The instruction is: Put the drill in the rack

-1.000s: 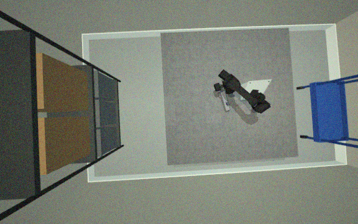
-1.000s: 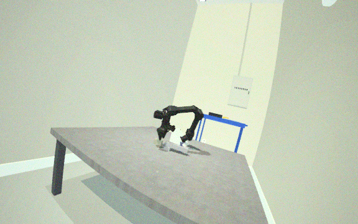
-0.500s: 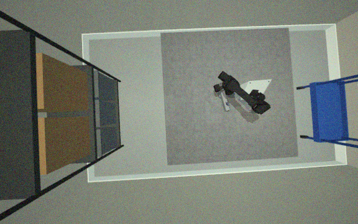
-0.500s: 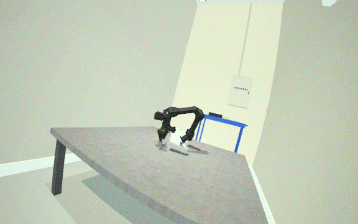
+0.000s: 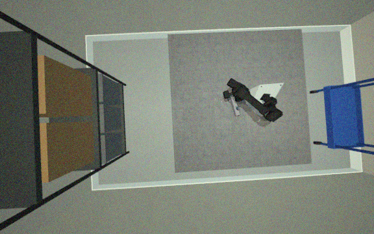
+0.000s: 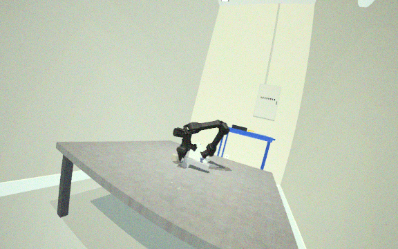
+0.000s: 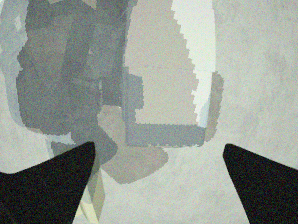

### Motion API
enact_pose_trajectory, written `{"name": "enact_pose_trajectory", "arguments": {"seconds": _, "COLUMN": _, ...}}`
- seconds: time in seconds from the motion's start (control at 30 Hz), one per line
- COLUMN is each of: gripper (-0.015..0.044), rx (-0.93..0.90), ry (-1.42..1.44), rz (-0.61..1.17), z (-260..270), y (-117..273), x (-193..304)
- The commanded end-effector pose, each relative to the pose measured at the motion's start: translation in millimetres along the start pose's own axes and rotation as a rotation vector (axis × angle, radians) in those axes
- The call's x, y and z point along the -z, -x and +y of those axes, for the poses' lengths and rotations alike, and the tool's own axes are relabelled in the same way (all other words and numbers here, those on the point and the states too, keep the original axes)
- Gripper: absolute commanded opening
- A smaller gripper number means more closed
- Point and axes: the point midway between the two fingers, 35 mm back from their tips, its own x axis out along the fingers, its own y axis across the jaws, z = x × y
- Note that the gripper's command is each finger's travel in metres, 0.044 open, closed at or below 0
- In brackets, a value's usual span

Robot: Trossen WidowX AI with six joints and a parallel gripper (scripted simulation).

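Note:
My gripper point(image 6: 180, 158) point(image 7: 162, 151) is open and empty, pointing down low over the table at the pale fixture. In the wrist view, a pale block point(image 7: 160, 95) with a grey front edge lies ahead, between the lines of the two fingers. A thin yellowish piece point(image 7: 96, 200) shows beside the left fingertip, partly behind it. In the top and exterior views a long pale bar point(image 5: 236, 107) point(image 6: 199, 164) extends out from below the wrist, with a small blue spot near it. I cannot tell for certain which parts are the drill, key and rack; the arm and its shadow hide some of them.
The arm's base stands on a white plate point(image 5: 273, 88) on the grey table point(image 5: 206, 146) point(image 6: 144, 180), with the arm bent high between base and fixture. A blue trolley point(image 5: 345, 117) point(image 6: 251, 133) stands beyond the table. Shelving with brown boxes point(image 5: 68, 88) is at left in the top view.

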Motion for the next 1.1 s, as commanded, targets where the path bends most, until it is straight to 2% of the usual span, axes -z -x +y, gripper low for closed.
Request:
{"name": "enact_pose_trajectory", "arguments": {"seconds": 0.0, "gripper": 0.0440, "rx": 0.002, "ry": -0.003, "rz": -0.001, "z": 0, "y": -5, "x": -5}}
{"name": "enact_pose_trajectory", "arguments": {"seconds": 0.7, "gripper": 0.0440, "rx": 0.002, "ry": -0.002, "rz": -0.005, "z": 2, "y": -27, "x": -27}}
{"name": "enact_pose_trajectory", "arguments": {"seconds": 1.07, "gripper": 0.0151, "rx": -0.001, "ry": 0.002, "rz": -0.004, "z": 2, "y": -25, "x": -24}}
